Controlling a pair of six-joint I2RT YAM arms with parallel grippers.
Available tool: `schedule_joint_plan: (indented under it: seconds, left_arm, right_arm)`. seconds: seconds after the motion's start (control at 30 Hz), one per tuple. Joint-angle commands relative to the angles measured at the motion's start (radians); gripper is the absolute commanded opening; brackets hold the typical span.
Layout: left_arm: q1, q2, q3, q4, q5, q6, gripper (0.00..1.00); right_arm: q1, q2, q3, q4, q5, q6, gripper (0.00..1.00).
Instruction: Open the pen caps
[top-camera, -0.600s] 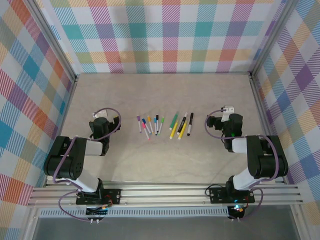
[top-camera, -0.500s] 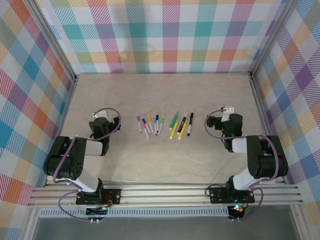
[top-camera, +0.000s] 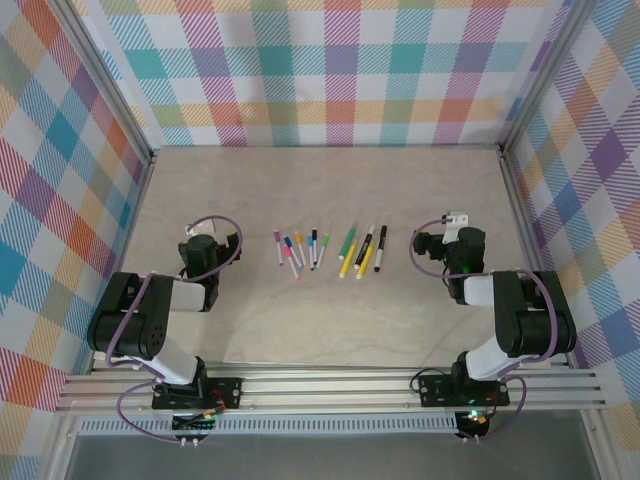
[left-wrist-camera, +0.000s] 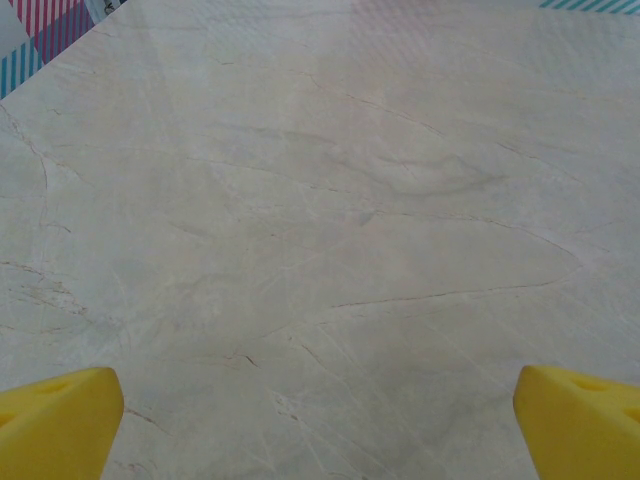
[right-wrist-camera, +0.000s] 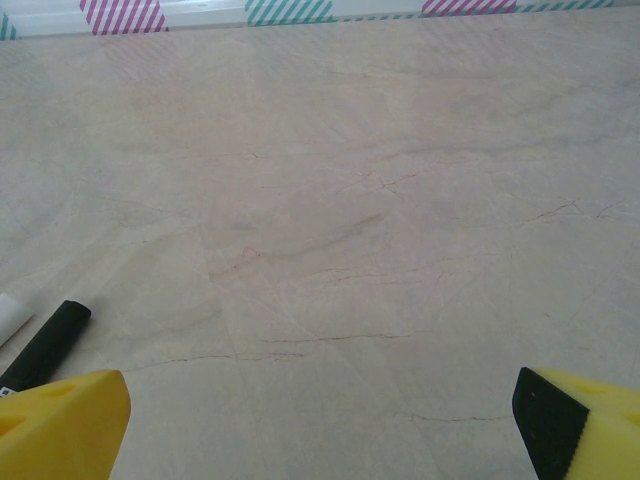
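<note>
Place: a robot lab cell, and a purpose-built one by the look of it.
Walls: bright checked cloth (top-camera: 340, 80) hanging on three sides as a backdrop.
Frame: bare aluminium posts (top-camera: 112, 95) at the corners, and a slotted rail (top-camera: 330, 385) along the near edge.
Arms: left arm (top-camera: 150, 320) and right arm (top-camera: 520, 325) bolted to that rail, with purple cables (top-camera: 214, 219) looping off them.
Table: pale marble-look top (top-camera: 330, 180), with pens (top-camera: 300, 250) laid side by side mid-table.

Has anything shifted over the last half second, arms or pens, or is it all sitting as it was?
Nothing has visibly changed. The left gripper and the right gripper sit open and empty where they were, on either side of the pens. The pens lie in the same loose row on the table, and none has been taken hold of.
</note>
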Motion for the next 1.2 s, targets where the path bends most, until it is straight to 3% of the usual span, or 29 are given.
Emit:
schedule_joint_plan:
  seconds: [0.0, 0.53, 0.6, 0.73, 0.83, 0.9, 0.97, 1.07, 1.17]
  left_arm:
    - [-0.004, 0.004, 0.019, 0.006, 0.003, 0.007, 1.00]
    - [-0.005, 0.004, 0.019, 0.007, 0.002, 0.007, 1.00]
    - [-0.011, -0.008, 0.022, 0.008, -0.022, 0.009, 1.00]
    - [-0.037, -0.139, 0.231, -0.451, -0.068, 0.011, 1.00]
    - [-0.046, -0.213, 0.279, -0.518, -0.048, -0.052, 1.00]
    - [-0.045, -0.248, 0.302, -0.565, -0.061, -0.166, 1.00]
    - [-0.045, -0.261, 0.371, -0.716, -0.071, -0.272, 1.00]
    - [-0.048, -0.257, 0.498, -0.941, 0.055, -0.306, 1.00]
    - [-0.068, -0.301, 0.529, -1.020, 0.154, -0.323, 1.00]
  right_arm:
    - [-0.004, 0.001, 0.008, 0.026, -0.021, 0.006, 0.99]
    - [-0.003, 0.000, 0.005, 0.033, -0.019, 0.003, 0.99]
    - [0.011, -0.043, 0.021, -0.032, 0.040, 0.009, 0.99]
    - [0.038, -0.184, 0.100, -0.308, 0.160, 0.040, 0.99]
    - [0.046, -0.257, 0.193, -0.549, 0.197, 0.168, 0.99]
    - [0.101, -0.283, 0.219, -0.620, 0.295, 0.177, 0.99]
    - [0.173, -0.309, 0.212, -0.621, 0.393, 0.137, 0.99]
    - [0.258, -0.341, 0.205, -0.635, 0.436, 0.112, 0.99]
    - [0.313, -0.366, 0.210, -0.674, 0.437, 0.121, 0.99]
